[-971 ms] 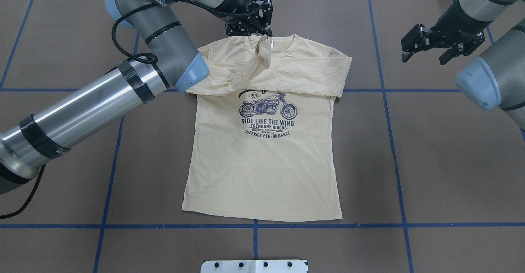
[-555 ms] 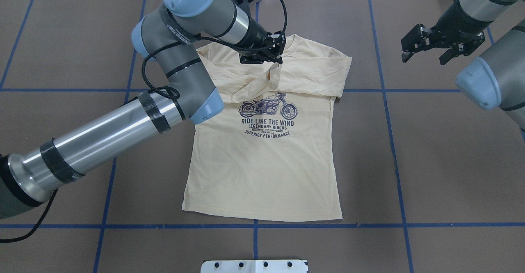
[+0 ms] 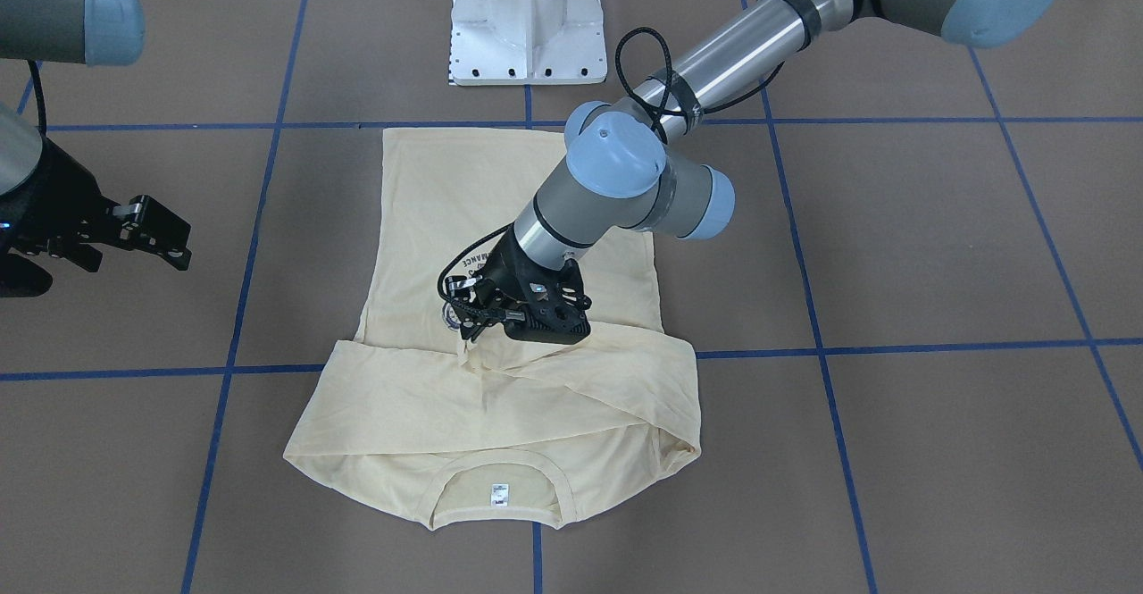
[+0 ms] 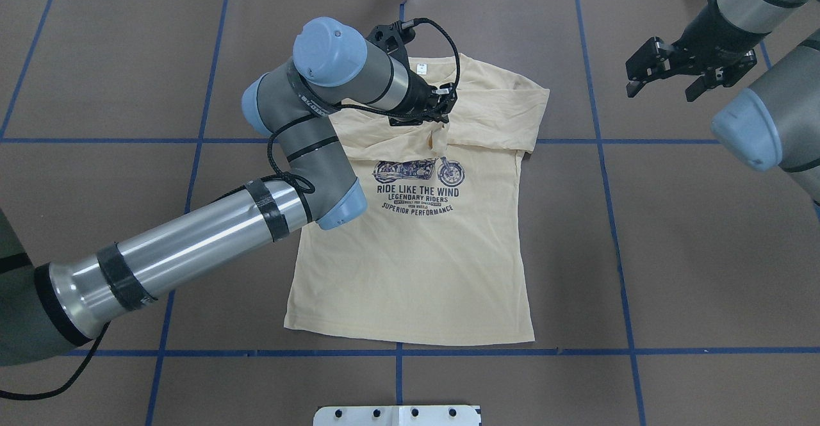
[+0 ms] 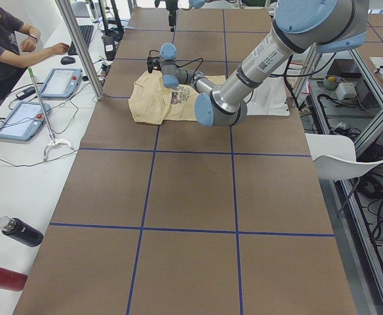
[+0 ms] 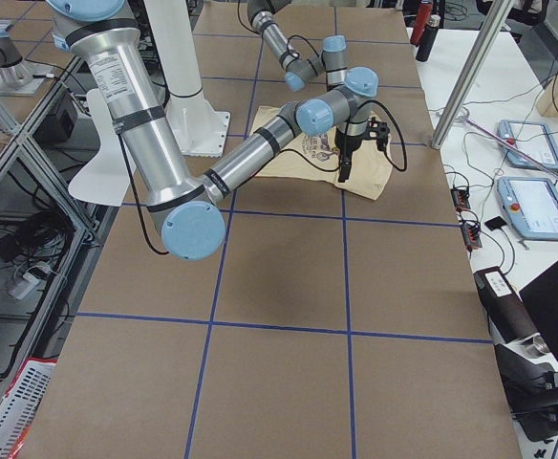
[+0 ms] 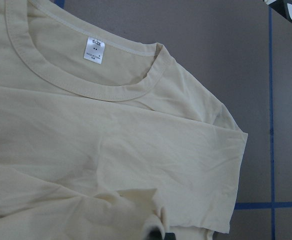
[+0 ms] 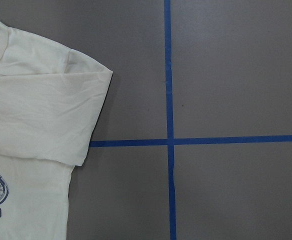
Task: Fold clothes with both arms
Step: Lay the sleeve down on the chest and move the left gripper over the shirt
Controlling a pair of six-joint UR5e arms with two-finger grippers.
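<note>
The cream-yellow shirt (image 4: 410, 266) lies flat and print side up, collar and white neck tag (image 4: 421, 67) on the far side from the robot. Both long sleeves are folded across the chest. My left gripper (image 4: 441, 122) hangs low over the chest just above the motorcycle print, shut on the bunched cuff of one sleeve (image 4: 437, 134). From the front, the left gripper (image 3: 479, 330) holds that cuff up above the shirt (image 3: 420, 210). The left wrist view shows the collar and gathered cloth (image 7: 146, 210) at its bottom edge. My right gripper (image 4: 663, 88) (image 3: 181, 246) hovers open and empty beside the shirt's shoulder.
The brown table top (image 4: 705, 253) is marked with blue tape lines. The white pedestal base (image 3: 527, 18) stands at the robot's edge. Along the far side are tablets (image 5: 60, 82), a metal post (image 5: 80, 46) and a seated person (image 5: 8, 46). Bottles (image 5: 18, 231) lie at the left end.
My left gripper has carried the sleeve cuff from the collar toward the print and lowered it, so the sleeve now lies across the chest. The right arm has not moved.
</note>
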